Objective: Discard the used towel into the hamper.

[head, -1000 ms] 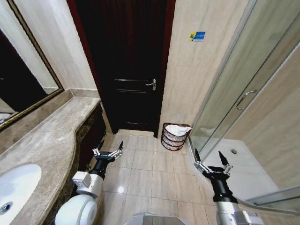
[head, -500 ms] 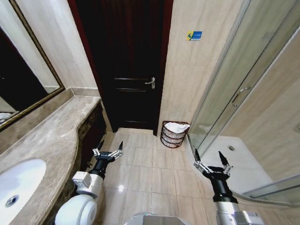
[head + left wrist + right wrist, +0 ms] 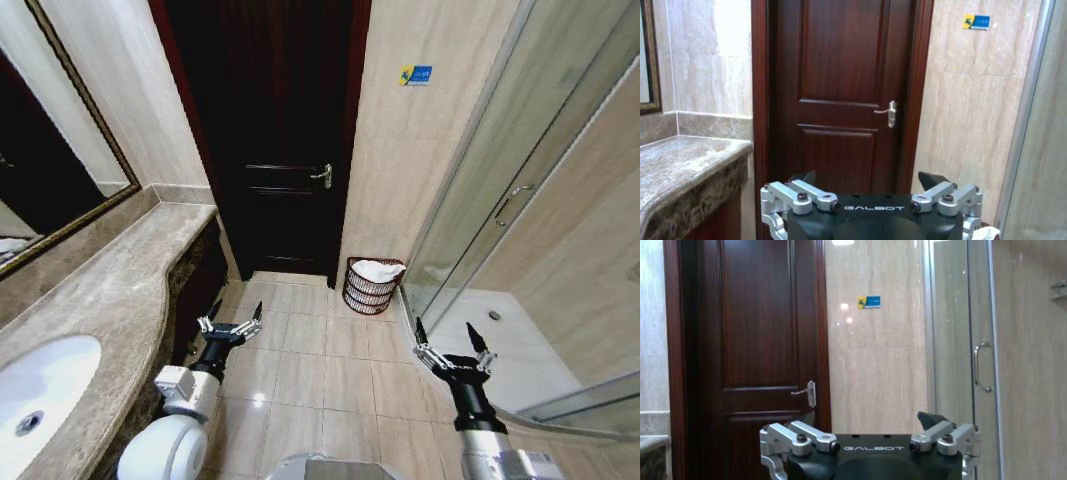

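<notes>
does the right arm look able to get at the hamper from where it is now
Probably not yet. The hamper stands against the far wall by the door, with open floor tiles between it and the right pincer, which hangs open and empty. Nothing blocks the way; it just looks too far.

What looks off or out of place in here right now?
Nothing stands out. The hamper stands upright by the door with a white towel in it; the left gripper and right gripper are open and empty.

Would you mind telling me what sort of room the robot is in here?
Most likely a bathroom, perhaps in a hotel: a marble counter with a white sink, a wall mirror, and a glass shower enclosure beside the hamper.
</notes>
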